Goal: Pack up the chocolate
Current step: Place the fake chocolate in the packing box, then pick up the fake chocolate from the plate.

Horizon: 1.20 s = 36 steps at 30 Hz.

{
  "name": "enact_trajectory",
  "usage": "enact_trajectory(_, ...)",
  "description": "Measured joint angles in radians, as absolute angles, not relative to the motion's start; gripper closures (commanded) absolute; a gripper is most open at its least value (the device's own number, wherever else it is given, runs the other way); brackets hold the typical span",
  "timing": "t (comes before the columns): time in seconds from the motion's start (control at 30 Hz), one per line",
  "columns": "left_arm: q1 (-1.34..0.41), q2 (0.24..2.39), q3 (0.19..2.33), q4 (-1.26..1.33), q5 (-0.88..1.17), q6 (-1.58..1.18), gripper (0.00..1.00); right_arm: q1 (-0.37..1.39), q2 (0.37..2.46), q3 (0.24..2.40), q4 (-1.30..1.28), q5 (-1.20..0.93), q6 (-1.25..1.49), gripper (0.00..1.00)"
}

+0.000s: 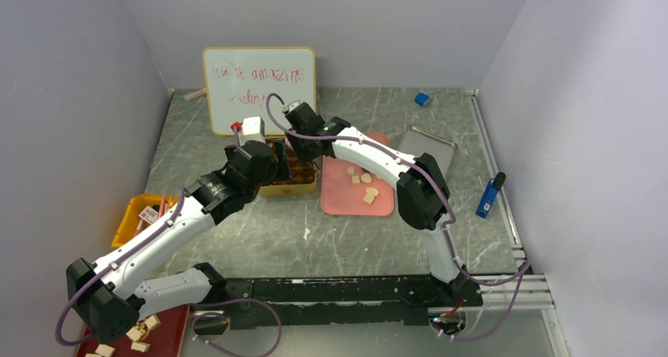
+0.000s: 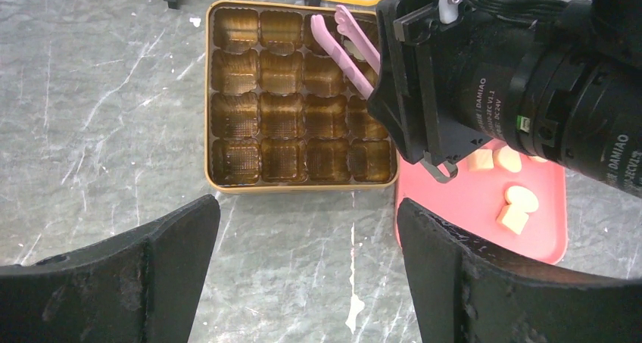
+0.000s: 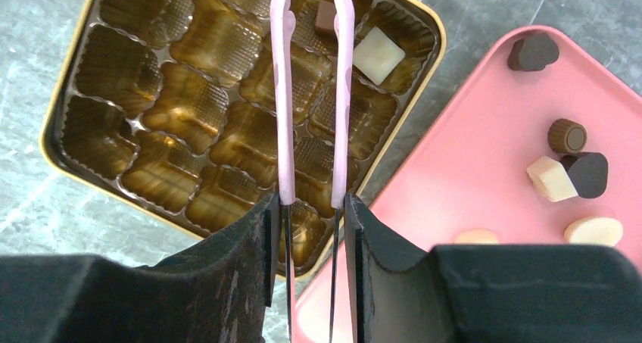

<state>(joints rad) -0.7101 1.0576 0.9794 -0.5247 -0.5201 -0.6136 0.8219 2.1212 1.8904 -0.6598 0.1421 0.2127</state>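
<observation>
Most of the chocolate pieces point(image 3: 568, 135) lie on the pink tray point(image 3: 469, 154), just beside the gold box point(image 3: 121, 63). Two are already in cups at the box's far corner: a white square point(image 3: 378, 54) and a small brown one point(image 3: 325, 14).

The right gripper point(image 3: 312, 207) is pressed tight on pink tweezers point(image 3: 284, 93). The tweezer arms reach over the box and stand a little apart. I cannot tell if they pinch anything. The left gripper point(image 2: 306, 207) hangs over the surface point(image 2: 91, 93) near the box, spread wide and empty.

The pieces look tiny and light, hard but smooth, so I think they can slip or pop out. It seems best to pinch each one low on its two sides, across the narrow part. A soft squeeze should do, since a hard one may dent or flick it. The round ones may roll.
</observation>
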Motion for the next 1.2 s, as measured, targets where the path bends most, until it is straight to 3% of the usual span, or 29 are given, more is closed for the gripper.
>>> enact_trajectory(0.2,-0.710,1.057,0.968,-0.525,-0.518,-0.614,0.09,0.819,2.094,1.810,-0.653,0.173,0.217,0.63)
enact_trajectory(0.67,-0.710,1.074,0.963,-0.504,-0.480,-0.612,0.09,0.739,1.764,1.495,-0.648,0.273,0.265,0.63)
enact_trajectory(1.2,-0.710,1.123,0.963,-0.466,-0.444,-0.594,0.08,0.671,1.731,1.360,-0.639,0.289,0.281,0.62)
